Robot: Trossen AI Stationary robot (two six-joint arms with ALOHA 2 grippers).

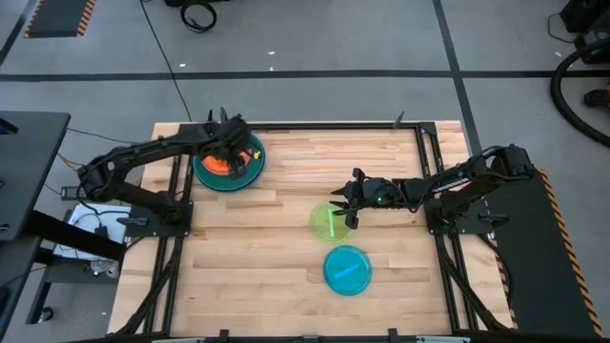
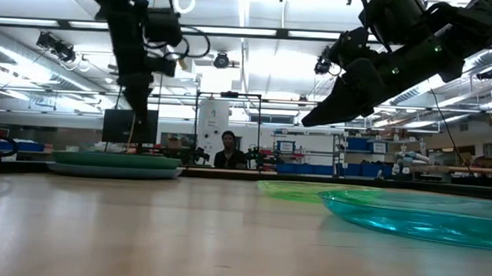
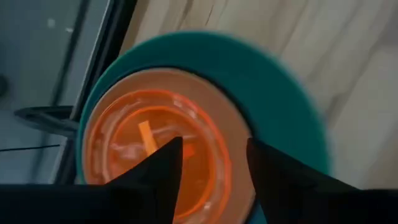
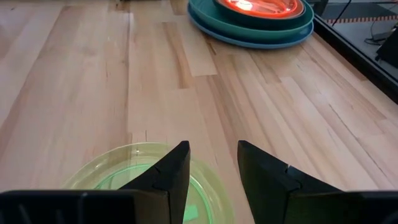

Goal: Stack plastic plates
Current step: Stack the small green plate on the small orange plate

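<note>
Tabletop, free room: the whole near-left quarter and the far-right corner are left bare. Obstacles: a stack of plates is set by the far-left corner, overhung by the left gripper, fingers parted; a green plate right of centre is overhung by the right gripper; a light blue plate lies toward the near edge, just beside the green plate.

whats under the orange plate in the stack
The small translucent orange plate sits on a tan plate, which rests on a larger round teal plate. A blue rim shows at the very bottom. Any other plates between them are covered.
</note>
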